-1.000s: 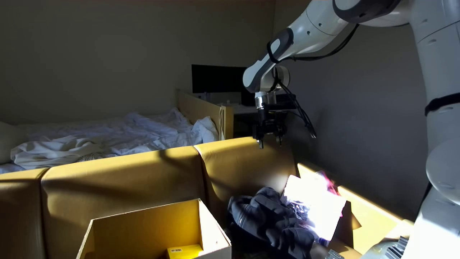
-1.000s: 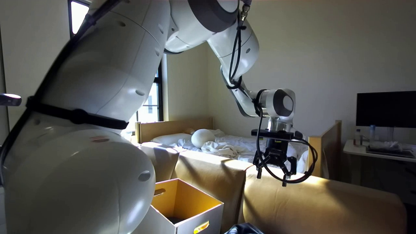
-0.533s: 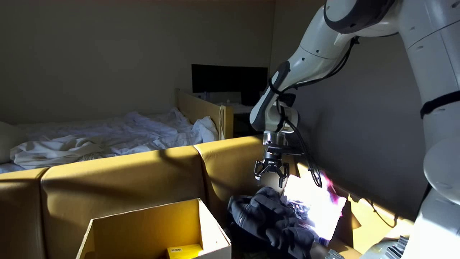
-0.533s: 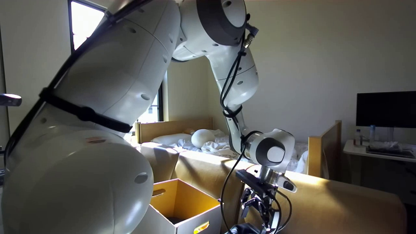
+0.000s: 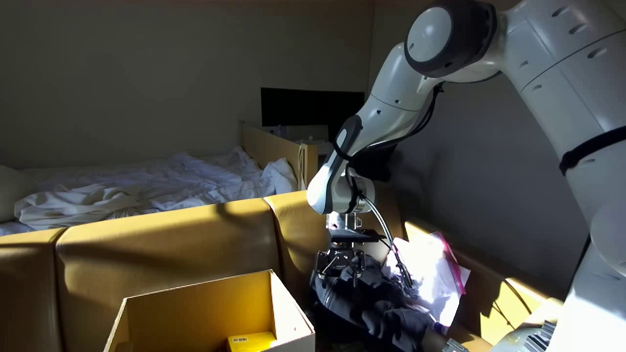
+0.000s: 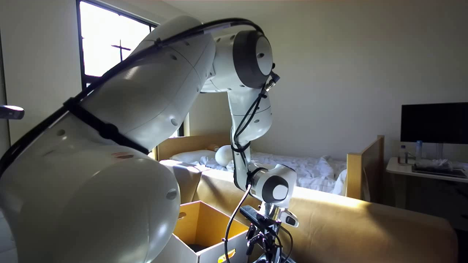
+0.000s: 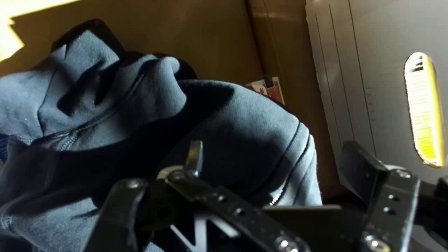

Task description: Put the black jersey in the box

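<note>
"How is the jersey [image 7: 154, 105] looking?"

"It's slumping in a soft heap, dark grey-blue, its folds throwing deep shadow and its seams curving round the end nearest the box [image 7: 385, 42]. It's lying outside, just beside that box, by the back of the sofa [image 5: 171, 244]."

"And the gripper [image 5: 338, 279]?"

"It's hanging over the jersey, jaws parted wide — gripping nothing. Whether it's touching, I can't tell."

"What is only the wrist view showing?"

"A small red-and-white packet [image 7: 268, 88], peeping out past the jersey. In an exterior view a yellow carton [image 5: 253, 343] is lying inside the box; a bright window [image 6: 106, 36] is glaring in an exterior view only."

"Is any writing showing?"

"The carton is carrying a label [image 5: 240, 340] like a barcode. Tiny characters [image 7: 370, 105] are running beside thin lines [image 7: 361, 70] on the box — too faint to read. The packet's print is coming out too small."
</note>
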### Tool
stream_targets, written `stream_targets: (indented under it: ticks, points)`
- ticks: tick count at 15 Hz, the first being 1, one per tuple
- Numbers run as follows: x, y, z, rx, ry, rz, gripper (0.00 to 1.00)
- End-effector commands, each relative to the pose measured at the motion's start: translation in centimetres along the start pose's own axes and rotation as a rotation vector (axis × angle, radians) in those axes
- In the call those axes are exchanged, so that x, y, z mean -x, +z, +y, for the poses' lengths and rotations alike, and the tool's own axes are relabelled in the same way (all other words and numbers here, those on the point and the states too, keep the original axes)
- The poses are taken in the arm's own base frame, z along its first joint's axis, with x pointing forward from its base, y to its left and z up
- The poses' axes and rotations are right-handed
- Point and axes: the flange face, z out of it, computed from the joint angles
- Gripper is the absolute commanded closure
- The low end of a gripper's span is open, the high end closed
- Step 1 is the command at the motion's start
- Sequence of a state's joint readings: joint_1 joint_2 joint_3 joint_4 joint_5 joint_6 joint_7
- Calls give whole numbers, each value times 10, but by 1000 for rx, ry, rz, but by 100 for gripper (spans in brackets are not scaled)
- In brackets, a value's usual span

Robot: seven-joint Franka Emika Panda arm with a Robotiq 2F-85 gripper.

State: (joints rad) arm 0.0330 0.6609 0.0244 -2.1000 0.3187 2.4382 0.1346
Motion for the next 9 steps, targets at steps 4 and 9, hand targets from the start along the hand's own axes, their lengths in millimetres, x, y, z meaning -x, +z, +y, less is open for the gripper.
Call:
stream_targets:
  ticks: [4, 9]
  points:
    - [-55, 64, -44, 206, 39, 151, 0]
    - [-80, 104, -38, 453, 175, 139, 25]
